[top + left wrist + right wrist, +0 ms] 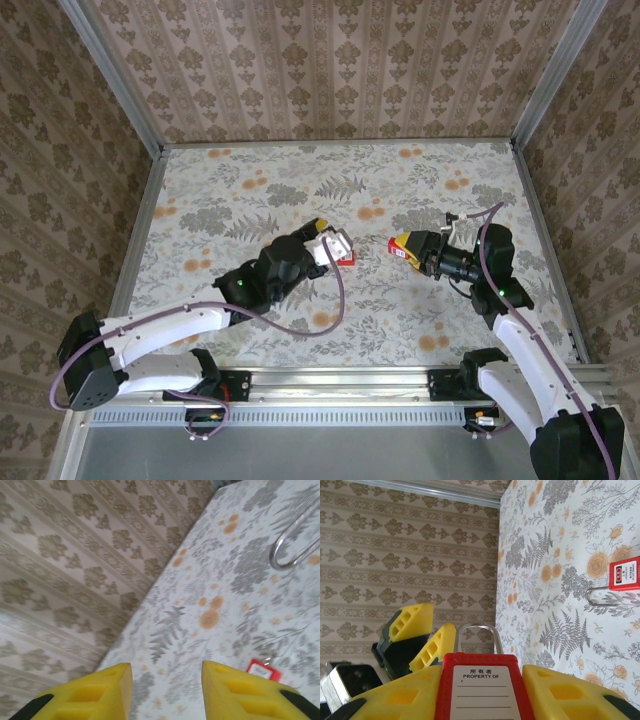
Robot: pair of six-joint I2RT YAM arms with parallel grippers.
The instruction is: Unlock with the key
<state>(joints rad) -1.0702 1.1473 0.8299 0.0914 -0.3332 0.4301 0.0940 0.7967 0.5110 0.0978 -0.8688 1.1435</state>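
My right gripper [408, 243] is shut on a red padlock [482, 690] with a white "PROPERTY OF" label. The lock's steel shackle [477, 628] points left across the table's middle, towards my left gripper [335, 243]. That gripper's yellow fingers [412, 622] hover a short way ahead of the shackle. In the left wrist view the left gripper [167, 667] is open with nothing between its fingers. A small red tag [262, 670] with a white label and a little ring lies on the table by its right finger, and is also seen as a red tag [346, 259] from above. I cannot make out the key's blade.
A bent metal loop [587, 596] stands out from the padlock in my right gripper. Farther out in the left wrist view there is the same metal loop [274, 555]. Patterned walls [330, 70] close in the back and both sides.
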